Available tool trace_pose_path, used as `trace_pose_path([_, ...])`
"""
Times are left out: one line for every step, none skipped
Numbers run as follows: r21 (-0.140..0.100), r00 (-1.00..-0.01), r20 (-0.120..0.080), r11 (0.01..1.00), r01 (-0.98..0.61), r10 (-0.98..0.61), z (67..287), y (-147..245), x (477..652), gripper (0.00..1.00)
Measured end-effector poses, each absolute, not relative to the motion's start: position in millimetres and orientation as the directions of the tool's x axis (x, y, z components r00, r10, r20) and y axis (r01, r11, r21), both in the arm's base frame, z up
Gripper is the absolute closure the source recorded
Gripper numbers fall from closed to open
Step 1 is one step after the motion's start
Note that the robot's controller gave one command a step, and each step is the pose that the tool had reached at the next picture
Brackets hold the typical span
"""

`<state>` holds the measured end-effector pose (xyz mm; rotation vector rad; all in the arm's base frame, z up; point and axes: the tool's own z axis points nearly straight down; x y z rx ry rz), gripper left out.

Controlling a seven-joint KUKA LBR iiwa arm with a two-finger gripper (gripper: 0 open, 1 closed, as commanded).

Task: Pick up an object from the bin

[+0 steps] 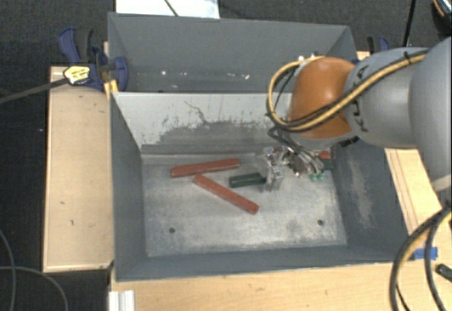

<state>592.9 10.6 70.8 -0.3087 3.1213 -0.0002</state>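
The grey bin (pixel 233 249) is pretty sparse. There's a long reddish-brown stick (pixel 205 169) mid-floor, a second reddish stick (pixel 226 194) angled just below it, and a short dark green bar (pixel 246 179) to their right. The gripper (pixel 272 177) is down at that bar's right end, but I can't tell if it's clenched or released. The orange wrist cover (pixel 318 101) blocks the back-right corner.

You're looking at two reddish-brown flat sticks lying on the floor of the bin (pixel 212 235), left of centre. The upper stick (pixel 205 169) is lying almost level near the back wall, and the lower stick (pixel 226 194) is slanting down to the right just beneath it; can't tell if they're touching. Outside, a black cable (pixel 28 92) is running across the dark floor on the left.
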Motion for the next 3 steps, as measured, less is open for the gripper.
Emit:
trace_pose_path([-0.003, -0.771, -0.007, 0.771, -0.637, -0.637, 192.0, 29.1, 568.9, 1.0])
trace_pose_path([-0.006, -0.543, -0.005, 0.543, -0.839, -0.84, 254.7, 13.1, 564.9, 1.0])
trace_pose_path([0.0, -0.325, -0.001, 0.325, -0.946, -0.946, 245.7, 6.2, 559.7, 1.0])
